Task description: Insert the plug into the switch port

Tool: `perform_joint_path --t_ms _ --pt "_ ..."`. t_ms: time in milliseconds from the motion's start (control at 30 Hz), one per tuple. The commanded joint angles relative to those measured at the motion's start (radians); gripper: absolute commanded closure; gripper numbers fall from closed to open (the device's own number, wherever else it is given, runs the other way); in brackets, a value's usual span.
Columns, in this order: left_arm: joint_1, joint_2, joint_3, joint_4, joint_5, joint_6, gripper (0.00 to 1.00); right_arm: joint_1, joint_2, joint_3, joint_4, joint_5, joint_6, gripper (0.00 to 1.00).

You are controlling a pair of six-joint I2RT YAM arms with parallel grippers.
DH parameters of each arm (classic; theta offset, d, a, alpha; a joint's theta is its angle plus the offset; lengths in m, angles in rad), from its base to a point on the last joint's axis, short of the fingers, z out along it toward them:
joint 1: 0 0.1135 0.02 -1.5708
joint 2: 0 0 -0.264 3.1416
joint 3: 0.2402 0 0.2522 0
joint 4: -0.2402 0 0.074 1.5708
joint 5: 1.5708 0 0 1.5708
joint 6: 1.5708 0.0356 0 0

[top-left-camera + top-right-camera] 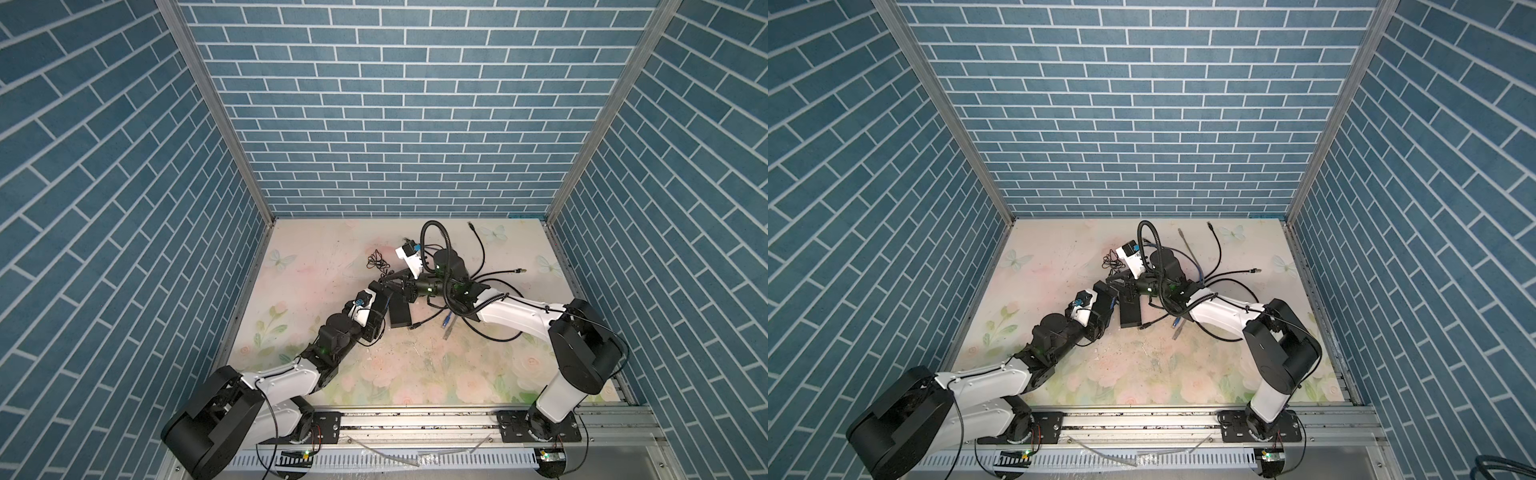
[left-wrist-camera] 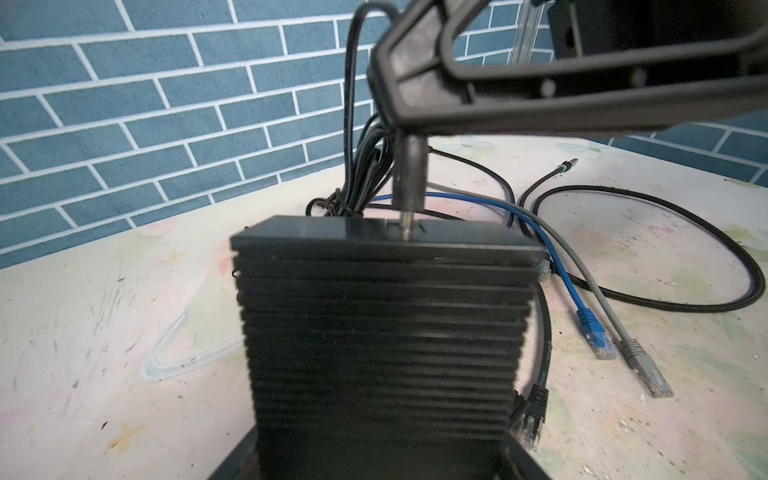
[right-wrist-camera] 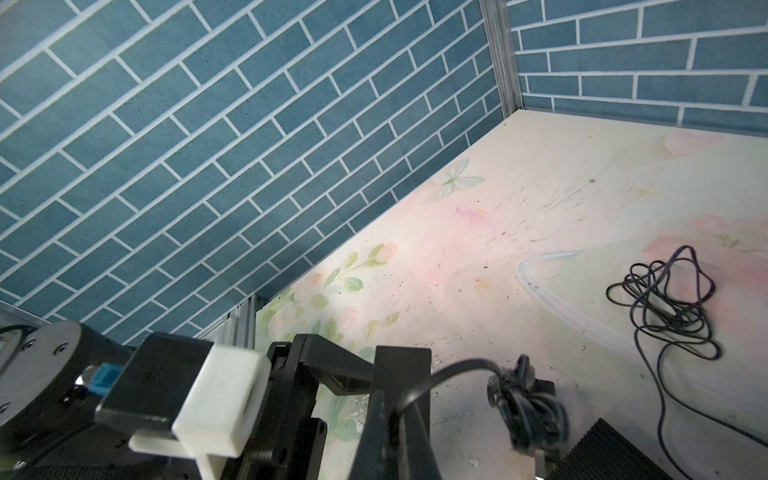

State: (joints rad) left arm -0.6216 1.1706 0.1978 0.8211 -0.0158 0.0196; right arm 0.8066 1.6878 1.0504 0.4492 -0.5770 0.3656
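- Clamping the black ribbed switch (image 2: 382,332) from both sides, the left gripper (image 2: 378,461) holds it near the table's (image 1: 457,374) middle.
- Beyond, the right gripper (image 2: 405,133) pinches the plug (image 2: 409,178) tight, its tip at the port (image 2: 405,227) on the switch's far end.
- Loose cables (image 2: 588,320) sprawl beside and behind them.
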Motion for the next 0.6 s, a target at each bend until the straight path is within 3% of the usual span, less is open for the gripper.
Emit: perform_joint_path --t_ms 0,367,567 --pt "0.006 -0.058 0.089 0.320 0.045 0.017 0.59 0.028 0.065 -0.005 -0.184 -0.059 -0.020 1.00" --pt "0.011 -0.020 0.134 0.467 0.036 0.012 0.60 0.041 0.086 -0.015 -0.174 -0.069 -0.003 1.00" --pt "0.019 -0.034 0.172 0.454 0.052 0.030 0.60 0.049 0.105 -0.013 -0.234 -0.056 -0.027 1.00"
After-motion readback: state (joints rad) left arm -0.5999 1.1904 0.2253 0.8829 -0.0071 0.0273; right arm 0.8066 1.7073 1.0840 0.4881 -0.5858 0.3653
